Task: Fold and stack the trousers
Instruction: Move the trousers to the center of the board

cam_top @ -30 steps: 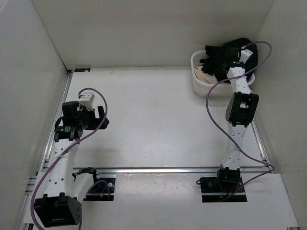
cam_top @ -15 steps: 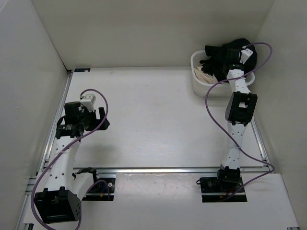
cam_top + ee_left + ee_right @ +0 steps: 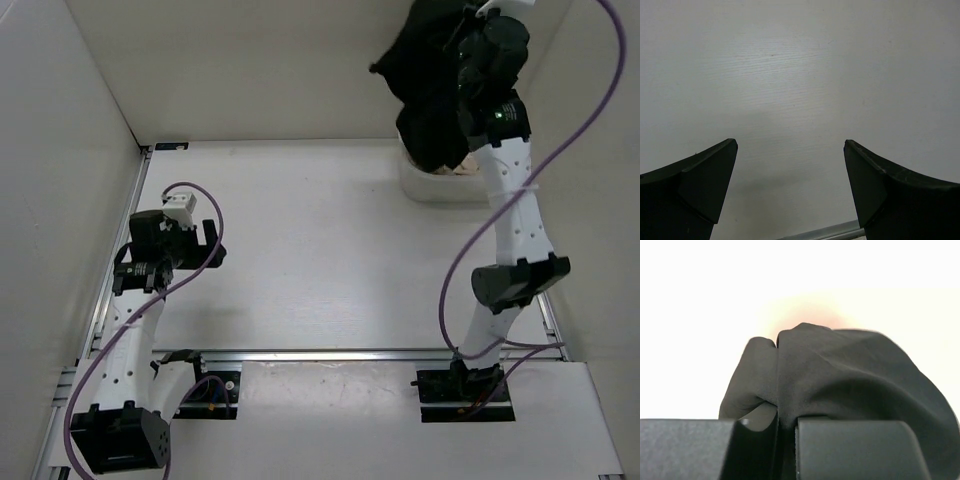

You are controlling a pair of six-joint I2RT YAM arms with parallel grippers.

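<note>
Black trousers [image 3: 425,80] hang in a bunch high above the white basket [image 3: 420,183] at the back right. My right gripper [image 3: 786,427] is shut on the black trousers [image 3: 840,380], pinching a fold of cloth between its fingers; in the top view that gripper sits near the upper edge and is mostly hidden by the cloth. A light-coloured garment [image 3: 462,168] lies in the basket. My left gripper [image 3: 790,155] stands open over the bare table at the left, with nothing between its fingers, also seen from above as the left gripper [image 3: 190,245].
White walls enclose the table on the left, back and right. A metal rail [image 3: 380,355] runs along the near edge, and another runs down the left side. The right arm's purple cable [image 3: 590,100] loops beside the raised arm.
The right gripper closed on the black trousers in the basket, and the arm has risen steeply, lifting them well above it. The left arm has barely moved.
</note>
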